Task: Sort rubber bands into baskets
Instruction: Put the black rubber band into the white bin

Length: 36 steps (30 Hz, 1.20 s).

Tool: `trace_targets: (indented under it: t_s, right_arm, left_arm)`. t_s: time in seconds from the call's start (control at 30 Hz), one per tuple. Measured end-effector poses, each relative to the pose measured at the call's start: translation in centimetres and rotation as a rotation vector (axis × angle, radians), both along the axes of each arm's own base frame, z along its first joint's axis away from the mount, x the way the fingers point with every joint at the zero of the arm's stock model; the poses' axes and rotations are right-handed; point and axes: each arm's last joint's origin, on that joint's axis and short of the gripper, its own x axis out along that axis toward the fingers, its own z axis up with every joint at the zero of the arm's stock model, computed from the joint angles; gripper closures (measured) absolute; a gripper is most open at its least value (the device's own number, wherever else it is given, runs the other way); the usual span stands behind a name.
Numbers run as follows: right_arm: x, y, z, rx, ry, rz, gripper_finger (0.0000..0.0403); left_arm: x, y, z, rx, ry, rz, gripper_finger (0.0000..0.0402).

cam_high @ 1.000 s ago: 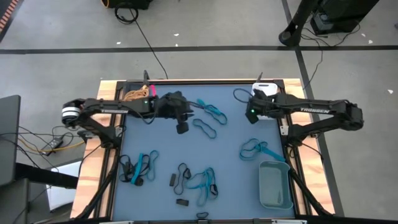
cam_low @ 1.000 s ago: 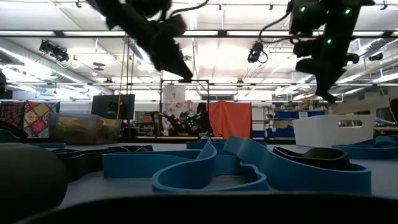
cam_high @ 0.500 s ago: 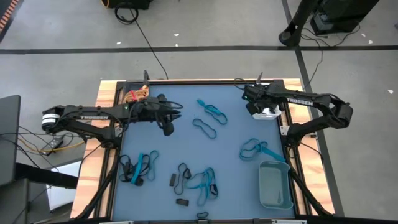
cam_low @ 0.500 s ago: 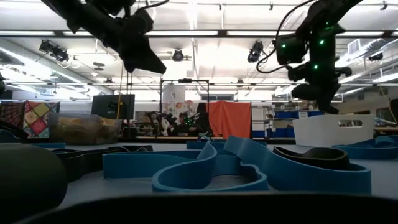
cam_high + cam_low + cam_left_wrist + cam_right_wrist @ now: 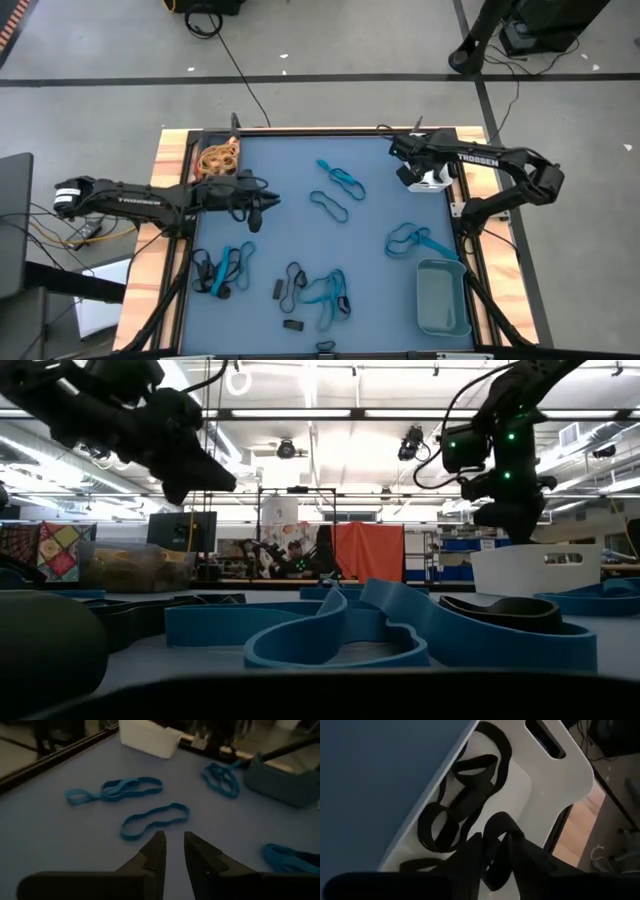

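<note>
My right gripper (image 5: 500, 855) hangs over the white basket (image 5: 540, 775) at the table's far right, which holds several black rubber bands (image 5: 455, 815). Its fingers stand apart with one black band (image 5: 502, 827) looped between them. Over the mat's left side my left gripper (image 5: 172, 847) stands slightly open, with nothing between its fingers. Ahead of it a blue band (image 5: 155, 819) lies flat on the mat. Tan bands (image 5: 220, 157) are piled at the far left corner. The grey-teal basket (image 5: 442, 298) sits near right. My right gripper has the black band's loop (image 5: 502, 827) between its parted fingers, above the white basket. The fingers slant down from the table's right. I cannot tell whether either finger touches the band.
Blue bands lie loose on the mat: two at the far middle (image 5: 340, 182), a bunch at the right (image 5: 415, 240), mixed blue and black ones near the front middle (image 5: 320, 290) and front left (image 5: 222, 270). Wooden table edges flank the mat.
My left gripper has drawn back toward the table's left edge and sunk lower. My right gripper has swung toward the far edge and come down a little over the white basket.
</note>
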Motion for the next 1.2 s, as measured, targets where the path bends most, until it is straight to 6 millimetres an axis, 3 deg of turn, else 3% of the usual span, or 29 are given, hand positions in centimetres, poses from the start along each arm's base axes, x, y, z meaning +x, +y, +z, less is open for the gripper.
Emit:
trace_targets:
  t_s: [0.5, 0.7, 0.83, 1.03, 1.2]
  right_arm:
    - [-1.0, 1.2, 2.9, -0.035, -0.225, 0.008, 0.0188]
    - [2.2, 3.1, 4.3, 0.065, -0.588, 0.228, 0.0172]
    - [4.6, 5.3, 4.9, 0.073, -0.724, 0.391, 0.0177]
    - [7.6, 9.4, 4.4, 0.083, -0.765, 0.584, 0.0190]
    - [9.0, 12.3, 3.1, 0.038, -0.703, 0.661, 0.0198]
  left_arm:
    - [0.4, -1.9, -2.0, -0.007, 0.097, -0.106, 0.0327]
    - [1.5, -2.2, -3.2, -0.083, 0.115, -0.078, 0.0327]
    - [2.3, -2.9, -4.2, -0.148, 0.122, -0.125, 0.0327]
    - [2.8, -5.3, -5.2, -0.266, 0.233, -0.254, 0.0331]
    - [2.2, -7.3, -5.0, -0.351, 0.465, -0.169, 0.0361]
